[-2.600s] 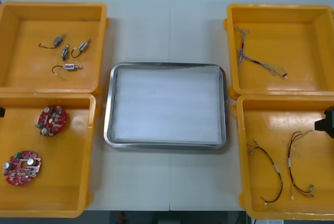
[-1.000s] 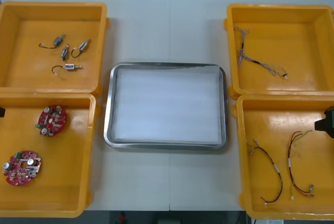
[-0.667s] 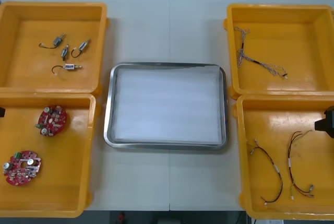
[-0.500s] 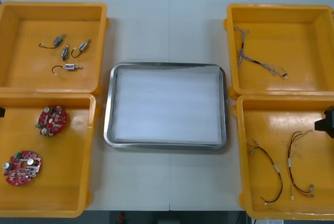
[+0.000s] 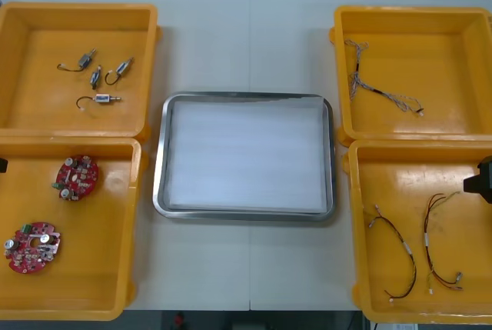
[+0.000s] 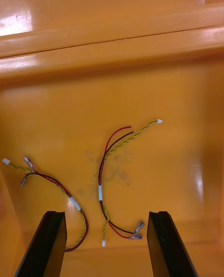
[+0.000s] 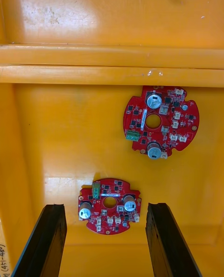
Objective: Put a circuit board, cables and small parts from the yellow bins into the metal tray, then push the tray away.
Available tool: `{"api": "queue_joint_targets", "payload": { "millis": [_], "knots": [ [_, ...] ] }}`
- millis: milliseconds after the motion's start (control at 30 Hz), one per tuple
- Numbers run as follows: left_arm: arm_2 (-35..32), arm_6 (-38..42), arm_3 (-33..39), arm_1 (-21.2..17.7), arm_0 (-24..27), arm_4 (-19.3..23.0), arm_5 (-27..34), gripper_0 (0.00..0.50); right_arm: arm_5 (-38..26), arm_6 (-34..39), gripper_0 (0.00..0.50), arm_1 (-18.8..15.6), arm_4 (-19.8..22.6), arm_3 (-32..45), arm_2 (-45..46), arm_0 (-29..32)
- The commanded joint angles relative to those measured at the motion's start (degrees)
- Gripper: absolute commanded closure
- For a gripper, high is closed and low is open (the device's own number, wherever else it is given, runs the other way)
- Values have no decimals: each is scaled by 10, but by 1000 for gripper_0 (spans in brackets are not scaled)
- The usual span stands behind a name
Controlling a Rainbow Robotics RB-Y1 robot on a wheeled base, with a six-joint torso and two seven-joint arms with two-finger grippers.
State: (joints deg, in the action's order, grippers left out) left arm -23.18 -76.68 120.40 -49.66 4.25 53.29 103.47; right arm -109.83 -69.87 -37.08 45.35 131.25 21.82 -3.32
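Note:
The metal tray, white inside, lies mid-table between the yellow bins. Two round red circuit boards rest in the near left bin. In the left wrist view my left gripper hangs open above that bin, one board below the gap between its fingers and the other board farther off. My right gripper hangs open over the near right bin, above two red and yellow cables. Neither gripper holds anything.
The far left bin holds several small metal parts. A twisted cable lies in the far right bin. Black arm parts show at the table's left and right edges.

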Motion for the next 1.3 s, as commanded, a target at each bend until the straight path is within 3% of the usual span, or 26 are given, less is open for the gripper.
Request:
{"api": "queue_joint_targets", "payload": {
  "millis": [33,200,500,833,1000,1300],
  "knots": [
    [16,-15,4,17,-26,-5,-4,0,-2,-25,0,-28,2,15,0,-11],
    [16,-15,5,19,-25,-6,-5,0,-2,-23,0,-35,-6,21,3,-22],
    [15,-18,9,19,-32,-1,-19,0,-2,-29,0,4,-44,51,5,6],
    [31,-21,22,19,-86,2,-92,0,-2,-38,0,32,-40,113,4,111],
    [52,-23,22,19,-113,-1,-124,0,59,-42,0,33,-53,114,-10,152],
    [89,-27,22,19,-161,-10,-183,0,205,-40,0,39,-153,110,-95,222]
  ]
}}
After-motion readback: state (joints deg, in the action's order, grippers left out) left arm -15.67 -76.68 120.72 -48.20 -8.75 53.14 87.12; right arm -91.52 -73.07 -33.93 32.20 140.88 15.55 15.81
